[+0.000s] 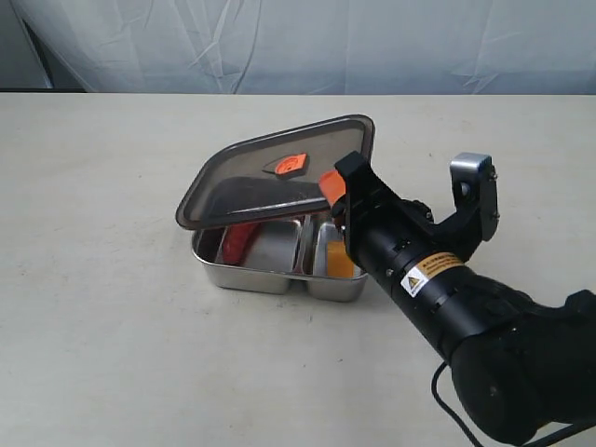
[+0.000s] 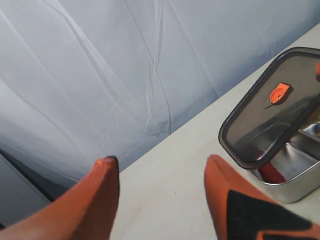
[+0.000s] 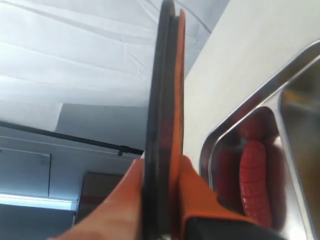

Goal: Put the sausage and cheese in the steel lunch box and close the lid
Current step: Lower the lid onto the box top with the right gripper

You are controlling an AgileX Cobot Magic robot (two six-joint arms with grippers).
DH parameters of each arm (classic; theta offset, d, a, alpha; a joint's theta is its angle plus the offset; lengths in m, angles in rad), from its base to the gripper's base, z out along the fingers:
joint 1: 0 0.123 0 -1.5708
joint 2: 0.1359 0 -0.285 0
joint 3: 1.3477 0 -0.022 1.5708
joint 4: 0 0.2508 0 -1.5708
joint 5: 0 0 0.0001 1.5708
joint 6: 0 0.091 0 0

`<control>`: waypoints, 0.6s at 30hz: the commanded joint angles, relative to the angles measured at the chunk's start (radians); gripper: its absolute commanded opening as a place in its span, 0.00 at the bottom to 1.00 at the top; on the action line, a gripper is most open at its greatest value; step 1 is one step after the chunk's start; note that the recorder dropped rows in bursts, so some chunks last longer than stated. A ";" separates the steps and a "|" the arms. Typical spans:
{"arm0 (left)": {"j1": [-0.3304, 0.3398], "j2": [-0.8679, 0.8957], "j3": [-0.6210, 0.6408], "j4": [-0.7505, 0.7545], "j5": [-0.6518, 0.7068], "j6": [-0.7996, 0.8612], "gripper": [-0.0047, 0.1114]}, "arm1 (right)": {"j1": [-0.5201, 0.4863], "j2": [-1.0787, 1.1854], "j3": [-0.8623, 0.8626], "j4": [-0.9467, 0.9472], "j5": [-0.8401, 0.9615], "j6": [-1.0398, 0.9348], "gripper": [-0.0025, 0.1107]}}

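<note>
while the right gripper (image 1: 332, 186) pinches the lid (image 1: 270, 177) tilted over the steel lunch box (image 1: 247, 277), level it and align corners before lowering; left gripper (image 2: 161, 167) idle, jaws apart.

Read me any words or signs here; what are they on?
A white sticker on the right arm: a yellow warning triangle; its print is too small to read.
An orange band beside it: marks too blurred to read.
The lid and steel lunch box: no writing visible.

Right tool (image 1: 332, 182) clamped; left tool (image 2: 160, 165) spread.
</note>
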 commanded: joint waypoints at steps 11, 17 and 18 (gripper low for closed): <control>-0.007 -0.004 -0.001 0.004 -0.007 -0.010 0.47 | -0.005 0.059 0.006 0.055 0.087 -0.022 0.02; -0.007 -0.004 -0.001 0.004 -0.007 -0.010 0.47 | -0.005 0.074 0.006 0.055 0.169 -0.031 0.02; -0.007 -0.004 -0.001 0.004 -0.007 -0.010 0.47 | -0.005 0.074 0.006 0.055 0.185 -0.034 0.02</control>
